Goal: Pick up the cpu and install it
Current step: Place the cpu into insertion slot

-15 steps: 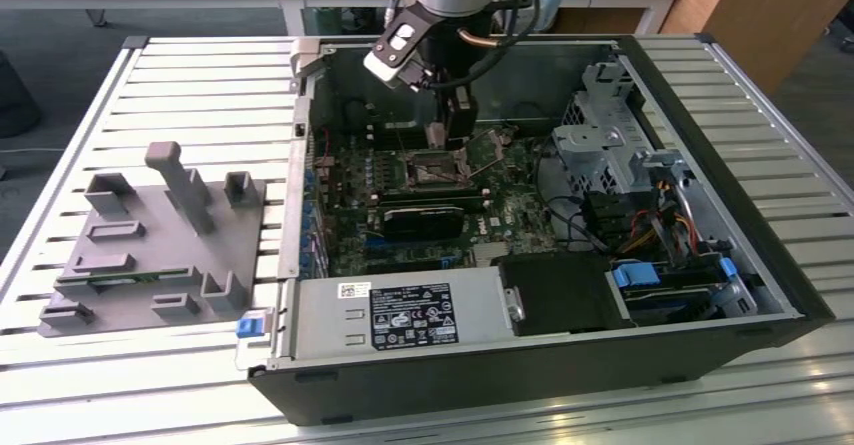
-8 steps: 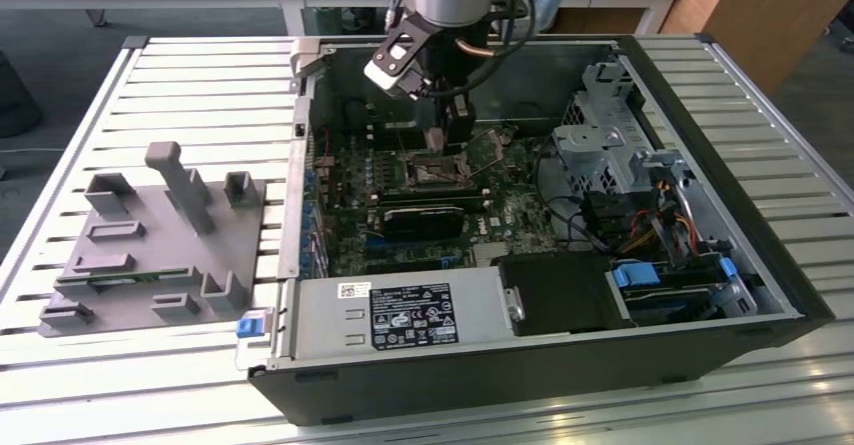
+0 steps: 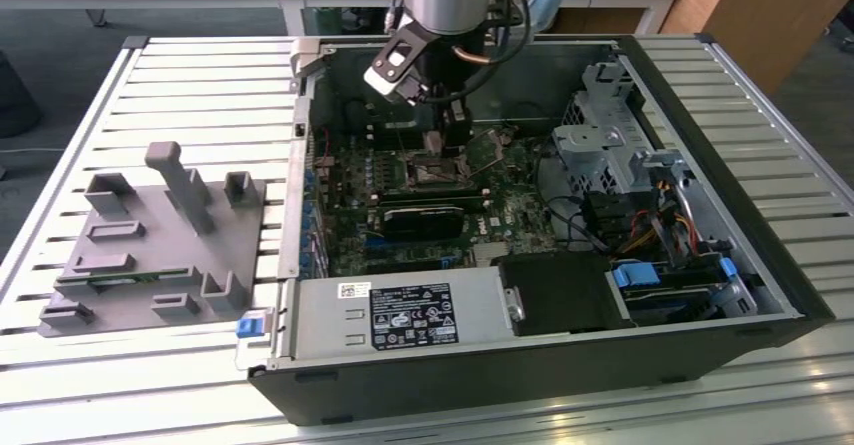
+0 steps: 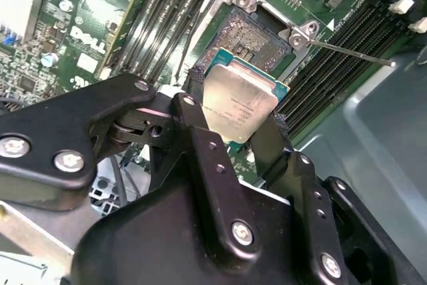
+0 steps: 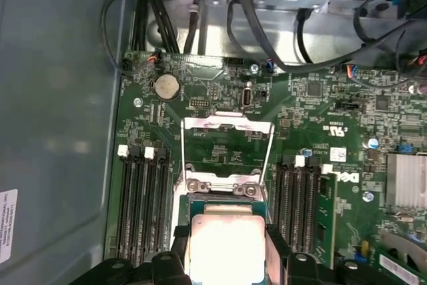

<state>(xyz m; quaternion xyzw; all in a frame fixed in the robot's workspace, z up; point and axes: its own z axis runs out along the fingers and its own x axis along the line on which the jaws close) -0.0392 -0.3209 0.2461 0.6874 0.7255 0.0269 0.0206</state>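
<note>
The cpu [image 4: 241, 100], a flat square chip with a silver-grey top, is held by its edges between my gripper's [image 4: 237, 103] two black fingers. It hangs slightly tilted just above the open metal-framed socket [image 4: 252, 31] on the green motherboard. In the first wrist view the cpu [image 5: 227, 250] sits between the fingers of the gripper [image 5: 227, 238], with the socket's raised load plate [image 5: 227, 125] beyond it. In the exterior view the gripper [image 3: 442, 137] reaches down into the open computer case [image 3: 781, 275], directly over the socket [image 3: 438, 171].
Memory slots [image 4: 167, 11] flank the socket on both sides. A black rectangular block [image 3: 422, 221] lies just in front of the socket. The power supply [image 3: 400, 315], a metal drive cage [image 3: 601, 135] and cables [image 5: 267, 25] crowd the case. A grey fixture [image 3: 147, 235] stands outside at the exterior view's left.
</note>
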